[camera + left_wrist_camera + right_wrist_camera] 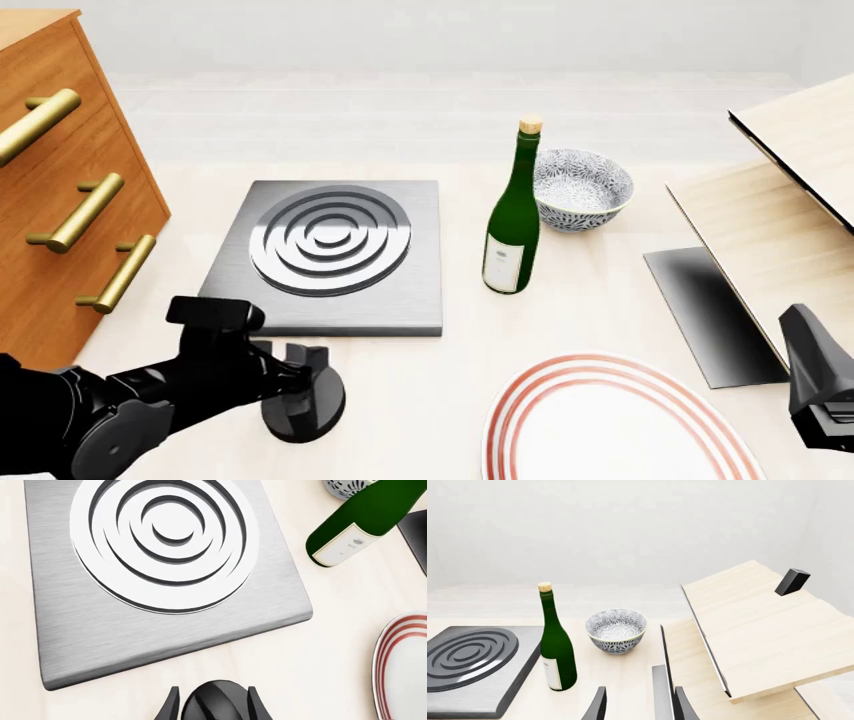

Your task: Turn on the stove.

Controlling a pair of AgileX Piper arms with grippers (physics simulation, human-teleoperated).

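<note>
1. In the left wrist view, the stove fills the upper left of the frame: a brushed dark-grey metal slab with rounded corners and bright concentric burner rings. At the bottom centre, its knob shows as a glossy black oval sitting between the two dark fingers of the left tool. The fingers are spread just wide enough to flank it; we cannot tell whether they already press on it. We judge they straddle the knob so a wrist turn can rotate it. A green bottle lies across the upper right, and a red-ringed plate enters at the lower right.

2. In the front view, the stove sits left of centre on the pale counter, and the knob stands apart from it, just below its lower edge at the lower left of the frame. The left arm reaches in from the lower left, its tool lowered over the knob. The bottle and a patterned bowl stand right of centre. A wooden drawer unit occupies the left edge. The right tool waits at the lower right edge, away from the work.

3. In the right wrist view, the right tool's fingers are parted at the bottom centre, holding nothing. The stove lies at the lower left, the bottle and bowl beside it.
</note>
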